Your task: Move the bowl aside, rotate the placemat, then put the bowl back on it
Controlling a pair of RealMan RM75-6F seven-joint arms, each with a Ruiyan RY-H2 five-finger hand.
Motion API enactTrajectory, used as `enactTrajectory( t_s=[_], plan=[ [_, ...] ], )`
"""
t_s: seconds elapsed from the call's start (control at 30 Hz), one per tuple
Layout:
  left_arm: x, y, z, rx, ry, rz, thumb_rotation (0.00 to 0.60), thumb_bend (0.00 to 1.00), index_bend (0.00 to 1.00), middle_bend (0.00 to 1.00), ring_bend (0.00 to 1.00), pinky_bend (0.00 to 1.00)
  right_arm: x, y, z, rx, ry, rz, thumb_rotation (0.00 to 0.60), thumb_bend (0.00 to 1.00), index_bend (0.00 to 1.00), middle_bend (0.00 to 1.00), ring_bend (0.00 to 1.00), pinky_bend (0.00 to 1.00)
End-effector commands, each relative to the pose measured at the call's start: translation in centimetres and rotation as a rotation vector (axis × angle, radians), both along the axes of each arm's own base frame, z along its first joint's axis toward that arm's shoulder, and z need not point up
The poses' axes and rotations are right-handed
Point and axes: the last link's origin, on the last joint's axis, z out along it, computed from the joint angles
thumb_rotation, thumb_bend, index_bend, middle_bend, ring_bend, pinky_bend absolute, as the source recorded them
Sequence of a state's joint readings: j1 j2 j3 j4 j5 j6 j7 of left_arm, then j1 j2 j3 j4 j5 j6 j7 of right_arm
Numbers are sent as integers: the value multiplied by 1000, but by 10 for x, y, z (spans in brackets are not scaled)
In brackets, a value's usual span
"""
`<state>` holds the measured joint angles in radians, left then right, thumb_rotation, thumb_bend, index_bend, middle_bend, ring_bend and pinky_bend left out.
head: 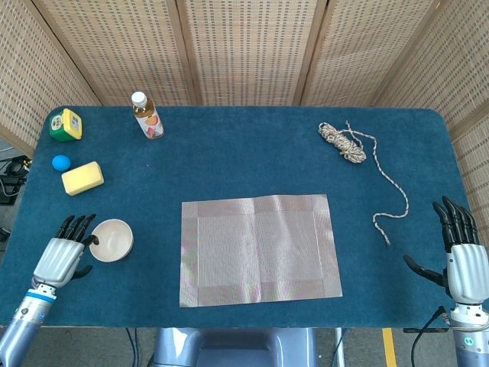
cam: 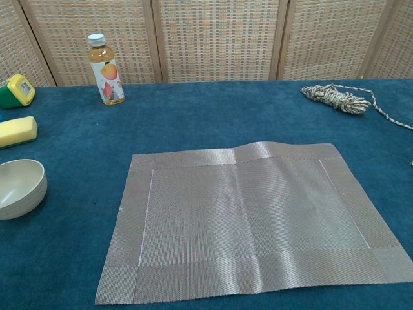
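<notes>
The left hand (head: pixel 65 256) hangs at the near left table edge, fingers spread, holding nothing, just beside the bowl (head: pixel 111 239). The bowl stands off the placemat (head: pixel 260 249), on the blue cloth (head: pixel 244 157). The right hand (head: pixel 462 256) is likewise open and empty, well apart at the near right edge. The placemat's long side runs left to right, so picking up the bowl looks next, and the left hand seems nearer. Woven screens (head: pixel 244 46) close the back
</notes>
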<state>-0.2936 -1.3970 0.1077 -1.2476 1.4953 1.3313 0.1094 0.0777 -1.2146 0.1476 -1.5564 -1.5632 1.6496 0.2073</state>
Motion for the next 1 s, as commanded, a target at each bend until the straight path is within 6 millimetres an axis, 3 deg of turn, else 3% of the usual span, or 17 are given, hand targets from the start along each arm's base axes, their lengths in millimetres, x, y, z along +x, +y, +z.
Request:
enactTrajectory(
  t_s=[0.03, 0.57, 0.8, 1.0],
  plan=[
    [0, 4, -8, -8, 6, 3, 600, 188, 409, 0, 0, 0, 0, 0, 0, 1, -2, -1, 600, 197, 0, 0, 0, 0],
    [5, 18, -37, -33, -12, 14, 600, 282, 540, 0, 0, 0, 1, 2, 0, 1, -4, 1, 600, 196, 0, 0, 0, 0],
    [6, 20, -44, -39, -20, 18, 600, 460, 599, 0, 0, 0, 1, 3, 1, 0, -9, 1, 600, 196, 0, 0, 0, 0],
    [8, 20, -44, -37, -24, 6, 600, 487, 637, 0, 0, 0, 2, 3, 1, 1, -9, 4, 600, 196, 0, 0, 0, 0]
  ],
)
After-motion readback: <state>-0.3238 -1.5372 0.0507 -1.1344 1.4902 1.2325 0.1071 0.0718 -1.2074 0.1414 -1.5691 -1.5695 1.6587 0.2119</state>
